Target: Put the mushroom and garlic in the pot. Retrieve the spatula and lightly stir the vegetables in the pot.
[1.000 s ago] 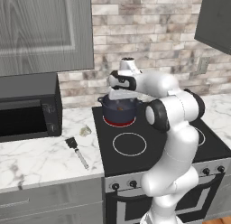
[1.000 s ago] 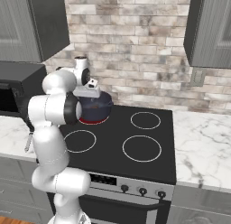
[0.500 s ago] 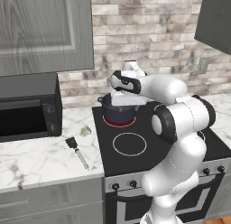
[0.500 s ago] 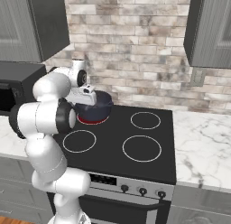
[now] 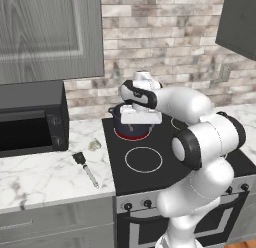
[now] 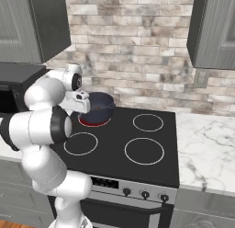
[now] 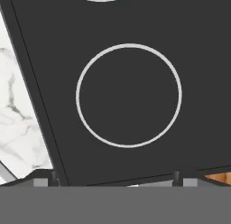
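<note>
The navy pot (image 5: 129, 126) stands on the glowing red back-left burner (image 6: 94, 122); I cannot make out what lies inside it, and the mushroom is hidden. My gripper (image 5: 141, 121) hangs just in front of the pot, over the stove. In the hand view its tips sit wide apart at the bottom corners, open, with nothing between them, above the front-left burner ring (image 7: 129, 95). The pale garlic (image 5: 93, 144) lies on the marble counter left of the stove. The spatula (image 5: 85, 167) lies nearer the counter's front edge, black head towards the wall.
A black microwave (image 5: 30, 119) stands at the counter's left end. Grey wall cabinets (image 5: 50, 34) hang above it. The stove (image 6: 137, 139) has three more unlit burner rings. More marble counter (image 6: 206, 149) lies right of the stove.
The hand has come away from above the pot, dropping in front of it. The forearm and elbow have swung out to the right. Pot, garlic and spatula have not moved.
</note>
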Robot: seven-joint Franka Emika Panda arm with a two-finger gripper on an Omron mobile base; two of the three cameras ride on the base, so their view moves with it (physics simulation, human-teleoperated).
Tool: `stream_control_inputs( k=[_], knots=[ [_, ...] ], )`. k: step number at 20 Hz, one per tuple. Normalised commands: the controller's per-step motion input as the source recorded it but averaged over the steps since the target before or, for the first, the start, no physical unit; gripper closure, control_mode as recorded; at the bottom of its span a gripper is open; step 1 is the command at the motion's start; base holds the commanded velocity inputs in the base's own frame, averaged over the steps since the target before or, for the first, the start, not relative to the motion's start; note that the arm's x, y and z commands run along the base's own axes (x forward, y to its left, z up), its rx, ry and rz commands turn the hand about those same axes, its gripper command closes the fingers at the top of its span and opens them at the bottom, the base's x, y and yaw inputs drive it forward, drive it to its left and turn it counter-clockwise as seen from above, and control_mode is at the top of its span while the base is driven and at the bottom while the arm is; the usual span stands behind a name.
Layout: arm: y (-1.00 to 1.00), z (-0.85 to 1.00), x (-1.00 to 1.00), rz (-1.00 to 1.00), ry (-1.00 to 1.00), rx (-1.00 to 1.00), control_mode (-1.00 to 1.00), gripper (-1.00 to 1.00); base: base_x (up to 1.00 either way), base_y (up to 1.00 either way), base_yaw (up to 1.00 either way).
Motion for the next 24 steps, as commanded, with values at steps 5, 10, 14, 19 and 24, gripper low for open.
stream_control_inputs(
  k=[5, 10, 14, 19, 24],
  knots=[
    [0.46, -0.11, -0.3, 0.0, -0.04, 0.0, -1.0, -1.0, 0.0, 0.0, 0.0],
    [0.54, -0.13, -0.19, -0.03, -0.04, 0.0, -1.0, -1.0, 0.0, 0.0, 0.0],
    [0.54, -0.14, -0.08, -0.12, -0.05, 0.0, -1.0, -1.0, 0.0, 0.0, 0.0],
    [0.41, -0.09, 0.0, -0.08, -0.11, 0.04, -1.0, -1.0, 0.0, 0.0, 0.0],
    [0.3, -0.14, 0.05, -0.1, -0.28, 0.05, -1.0, -1.0, 0.0, 0.0, 0.0]
  ],
)
